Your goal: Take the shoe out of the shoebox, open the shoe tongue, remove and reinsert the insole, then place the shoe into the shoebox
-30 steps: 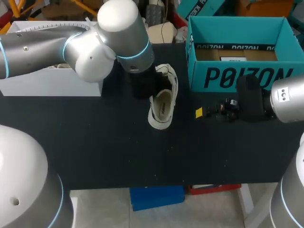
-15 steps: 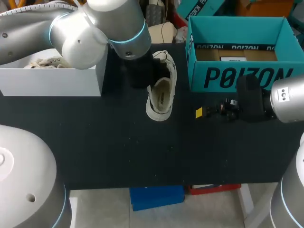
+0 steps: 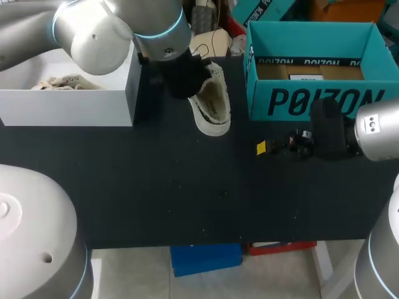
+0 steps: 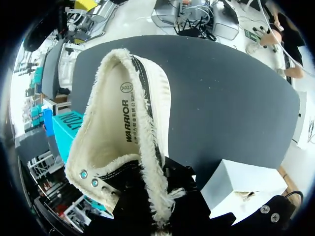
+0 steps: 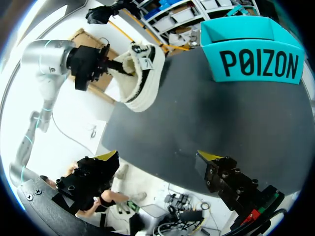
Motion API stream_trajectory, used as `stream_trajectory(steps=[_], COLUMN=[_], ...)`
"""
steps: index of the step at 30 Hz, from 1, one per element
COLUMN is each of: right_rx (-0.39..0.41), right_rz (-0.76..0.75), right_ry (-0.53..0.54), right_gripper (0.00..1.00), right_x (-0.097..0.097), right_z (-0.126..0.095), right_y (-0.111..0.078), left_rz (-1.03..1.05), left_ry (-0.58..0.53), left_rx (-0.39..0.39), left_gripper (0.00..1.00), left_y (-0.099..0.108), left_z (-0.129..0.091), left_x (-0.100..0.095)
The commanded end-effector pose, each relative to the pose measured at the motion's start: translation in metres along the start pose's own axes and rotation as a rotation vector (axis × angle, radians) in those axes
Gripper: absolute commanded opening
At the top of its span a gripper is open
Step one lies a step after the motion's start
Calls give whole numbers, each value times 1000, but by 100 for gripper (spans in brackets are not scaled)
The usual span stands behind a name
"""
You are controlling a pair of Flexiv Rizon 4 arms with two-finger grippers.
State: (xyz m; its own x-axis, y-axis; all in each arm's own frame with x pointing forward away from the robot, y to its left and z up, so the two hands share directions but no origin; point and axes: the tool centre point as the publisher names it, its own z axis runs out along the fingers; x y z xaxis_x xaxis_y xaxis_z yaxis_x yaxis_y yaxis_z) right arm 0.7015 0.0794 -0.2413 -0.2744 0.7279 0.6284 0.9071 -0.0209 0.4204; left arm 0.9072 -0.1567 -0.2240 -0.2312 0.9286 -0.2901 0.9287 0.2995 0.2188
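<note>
obstacles: white box back-left, teal shoebox back-right | gap between: held shoe | free: table front

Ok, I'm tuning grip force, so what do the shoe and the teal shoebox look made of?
The shoe looks like cream canvas with a frayed, fuzzy collar edge, metal-looking eyelets and a smooth pale sole, probably rubber. The teal shoebox looks like matte printed cardboard, with thin straight walls and brown board showing inside.

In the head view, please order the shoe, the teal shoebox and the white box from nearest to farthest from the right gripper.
From the right gripper:
1. teal shoebox, just behind it.
2. shoe, farther to the left.
3. white box, at the far left.
</note>
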Motion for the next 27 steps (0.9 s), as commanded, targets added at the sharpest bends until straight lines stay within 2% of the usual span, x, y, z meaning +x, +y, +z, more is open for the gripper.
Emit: stream_trajectory(steps=[1, 7, 12, 16, 21, 27], right_rx=[2, 2, 2, 2, 2, 2], right_rz=[1, 1, 1, 1, 1, 1], right_ry=[-3, -3, -3, -3, -3, -3], right_gripper=[100, 100, 100, 100, 100, 100], right_x=[1, 1, 1, 1, 1, 1], right_z=[0, 0, 0, 0, 0, 0], right_y=[0, 0, 0, 0, 0, 0], left_rz=[-69, -354, -603, -756, -924, -1053], left_ry=[24, 46, 25, 13, 9, 7], left_rx=[-36, -118, -185, -211, -216, -258], left_gripper=[0, 0, 0, 0, 0, 0], left_y=[13, 39, 68, 93, 123, 158], left_z=[-30, -53, -64, -65, -70, -77], left_x=[1, 8, 26, 55, 103, 158])
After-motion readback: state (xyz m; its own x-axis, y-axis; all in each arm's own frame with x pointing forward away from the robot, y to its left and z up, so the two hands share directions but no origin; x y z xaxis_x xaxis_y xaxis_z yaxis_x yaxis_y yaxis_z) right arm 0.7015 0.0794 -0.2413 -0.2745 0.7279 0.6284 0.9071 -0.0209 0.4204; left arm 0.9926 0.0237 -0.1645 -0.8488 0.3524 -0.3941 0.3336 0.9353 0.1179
